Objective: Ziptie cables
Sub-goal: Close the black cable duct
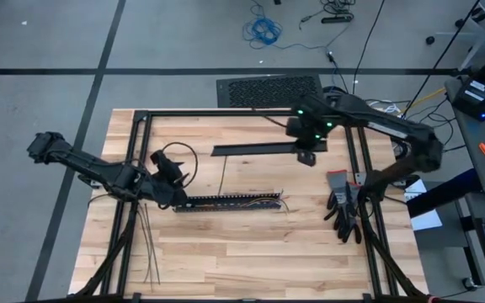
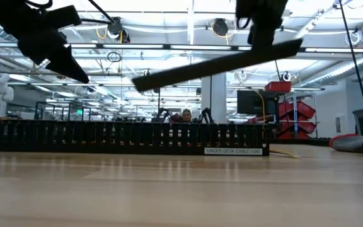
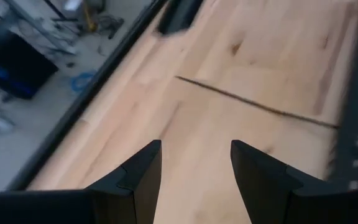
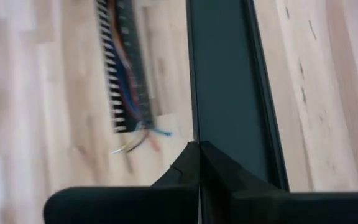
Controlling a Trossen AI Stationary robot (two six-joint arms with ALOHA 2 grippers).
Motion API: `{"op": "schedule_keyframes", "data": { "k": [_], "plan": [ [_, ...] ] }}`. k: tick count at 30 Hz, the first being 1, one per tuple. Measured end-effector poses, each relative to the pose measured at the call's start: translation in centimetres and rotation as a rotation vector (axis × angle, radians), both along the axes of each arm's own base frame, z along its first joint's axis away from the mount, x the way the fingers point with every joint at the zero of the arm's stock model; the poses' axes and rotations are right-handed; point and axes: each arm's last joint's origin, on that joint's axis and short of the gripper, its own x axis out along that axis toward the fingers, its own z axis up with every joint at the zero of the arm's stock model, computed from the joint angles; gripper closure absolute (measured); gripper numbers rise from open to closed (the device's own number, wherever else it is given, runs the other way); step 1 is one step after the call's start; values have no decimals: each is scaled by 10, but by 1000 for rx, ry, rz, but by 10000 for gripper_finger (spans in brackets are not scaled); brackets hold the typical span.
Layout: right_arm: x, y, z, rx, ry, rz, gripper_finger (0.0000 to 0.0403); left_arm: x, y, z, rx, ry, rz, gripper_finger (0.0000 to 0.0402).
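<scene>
**Long black lid up in the air**

The right claw (image 1: 306, 156) is pinched tight on one end of a long flat black lid (image 1: 255, 150), holding it above the wooden surface (image 1: 251, 244). The cables (image 4: 131, 74) lie inside the slotted black duct (image 1: 230, 203) in the middle. The left claw (image 1: 178, 202) sits half open and empty by the duct's left end. Zipties (image 1: 146, 244) lie near the front-left corner. Black gloves (image 1: 343, 206) rest to the right.

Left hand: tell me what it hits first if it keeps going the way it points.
Probably bare table just ahead of the open left hand. Beyond that lies a thin dark ziptie; depth is hard to judge.
</scene>
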Motion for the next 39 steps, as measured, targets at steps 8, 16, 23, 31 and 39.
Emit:
{"op": "schedule_keyframes", "data": {
  "k": [8,16,23,31,39],
  "plan": [
    [-23,30,28,75,-127,61,402,1,-7,-13,202,-93,4,213],
    [-18,42,29,82,-140,101,401,-3,-8,-55,326,-174,-106,213],
    [-12,42,28,80,-156,81,402,-1,-8,-54,278,-202,-133,213],
    [13,49,-1,-221,-88,-64,397,3,-10,-46,260,-247,-145,213],
    [19,99,-112,-304,237,-52,312,3,-11,-47,222,-255,-160,213]
  ]
}}
